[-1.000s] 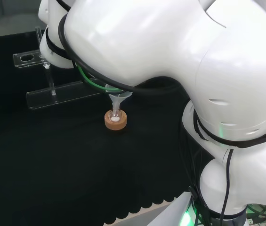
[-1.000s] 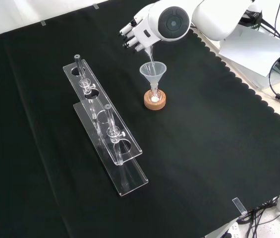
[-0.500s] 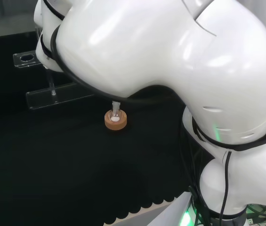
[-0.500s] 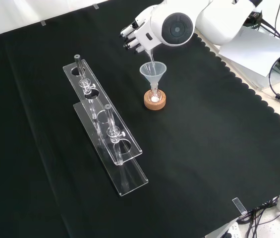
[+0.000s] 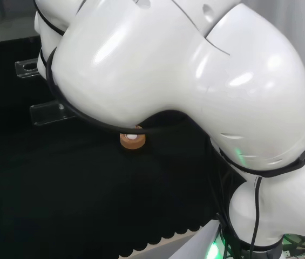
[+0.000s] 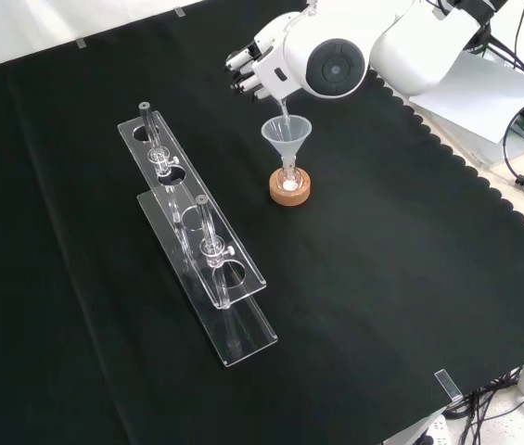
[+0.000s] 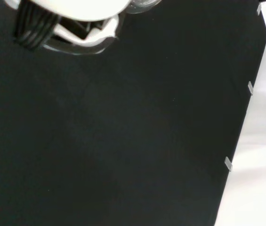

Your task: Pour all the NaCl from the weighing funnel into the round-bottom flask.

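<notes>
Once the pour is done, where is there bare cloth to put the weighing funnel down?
In the front view, the widest bare cloth lies right of and below the flask on its cork ring, out to the scalloped edge. Cloth left of the clear rack is bare too. The strip between rack and funnel, under the hand, is crowded.

The tabletop (image 6: 410,306) is draped in black cloth with a scalloped edge along the front view's right side. On it stands a cork ring (image 6: 291,188) carrying a small round-bottom flask (image 6: 289,184) with white powder at its bottom and a clear funnel (image 6: 286,134) in its neck. To the left in that view stands one long clear acrylic rack, its top plate with round holes raised above a base plate.
</notes>
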Controlling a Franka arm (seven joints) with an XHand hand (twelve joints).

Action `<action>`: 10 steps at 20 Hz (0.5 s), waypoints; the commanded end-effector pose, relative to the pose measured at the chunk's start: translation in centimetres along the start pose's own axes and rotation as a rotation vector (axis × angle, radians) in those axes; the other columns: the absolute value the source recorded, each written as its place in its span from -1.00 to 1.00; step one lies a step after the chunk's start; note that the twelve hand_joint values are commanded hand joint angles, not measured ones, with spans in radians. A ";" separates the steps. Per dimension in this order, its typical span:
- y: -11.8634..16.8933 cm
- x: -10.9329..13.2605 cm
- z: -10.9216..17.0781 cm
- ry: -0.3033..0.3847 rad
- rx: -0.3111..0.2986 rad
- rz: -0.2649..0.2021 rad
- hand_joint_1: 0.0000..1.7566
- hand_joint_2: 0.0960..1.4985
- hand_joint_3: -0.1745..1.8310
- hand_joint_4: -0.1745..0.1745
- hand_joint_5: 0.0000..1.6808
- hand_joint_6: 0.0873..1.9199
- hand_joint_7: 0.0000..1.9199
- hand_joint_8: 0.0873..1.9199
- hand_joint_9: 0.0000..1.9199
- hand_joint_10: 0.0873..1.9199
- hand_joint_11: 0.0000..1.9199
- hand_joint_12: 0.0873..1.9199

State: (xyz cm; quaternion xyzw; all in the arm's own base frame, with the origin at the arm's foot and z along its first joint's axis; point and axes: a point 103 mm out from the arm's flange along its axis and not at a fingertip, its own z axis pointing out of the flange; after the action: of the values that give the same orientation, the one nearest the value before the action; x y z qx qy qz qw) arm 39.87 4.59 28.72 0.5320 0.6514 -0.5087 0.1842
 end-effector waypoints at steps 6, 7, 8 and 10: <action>0.1 0.5 -0.9 -0.041 0.010 -0.007 0.25 -0.26 0.01 1.00 0.38 -0.04 -0.40 -0.45 -0.10 -0.59 -0.44 0.28; 0.1 0.5 -1.0 -0.045 0.010 -0.007 0.25 -0.26 0.01 1.00 0.38 -0.04 -0.40 -0.45 -0.10 -0.59 -0.44 0.28; 0.1 0.5 -1.1 -0.049 0.011 -0.006 0.25 -0.26 0.01 1.00 0.38 -0.04 -0.40 -0.45 -0.10 -0.59 -0.44 0.28; 0.1 0.5 -1.3 -0.059 0.012 -0.005 0.25 -0.26 0.01 1.00 0.38 -0.04 -0.40 -0.45 -0.10 -0.59 -0.44 0.28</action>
State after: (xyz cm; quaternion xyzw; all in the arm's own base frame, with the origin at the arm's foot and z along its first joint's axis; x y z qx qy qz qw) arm 40.11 5.65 28.72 0.5198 0.6464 -0.5231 0.1959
